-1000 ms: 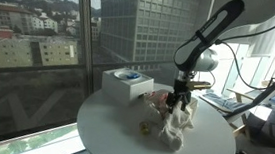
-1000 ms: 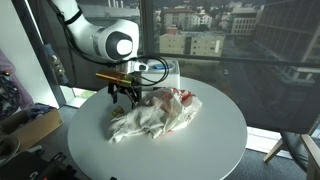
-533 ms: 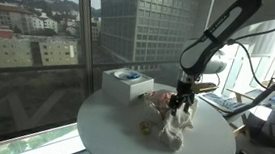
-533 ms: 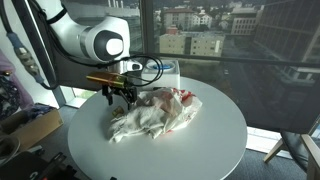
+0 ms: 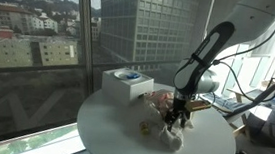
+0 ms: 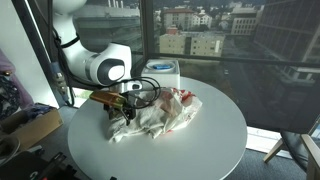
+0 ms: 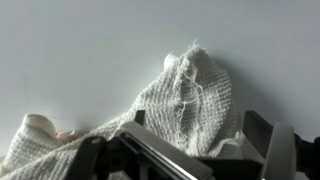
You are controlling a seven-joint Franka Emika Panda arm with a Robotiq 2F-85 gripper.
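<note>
My gripper point(image 6: 124, 113), jaws wide apart, sits low over one end of the crumpled white knit cloth point(image 7: 192, 98) on the round table point(image 6: 215, 140), seemingly touching it, so I'd straddle one thick fold squarely before pinching.

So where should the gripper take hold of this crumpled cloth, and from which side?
I'd take the bunched corner of the cloth at the end nearest the gripper, coming straight down from above. The cloth lies crumpled on the table, so only a raised fold gives the open jaws something to close around, and the wrist view shows that corner humped up between them.
</note>
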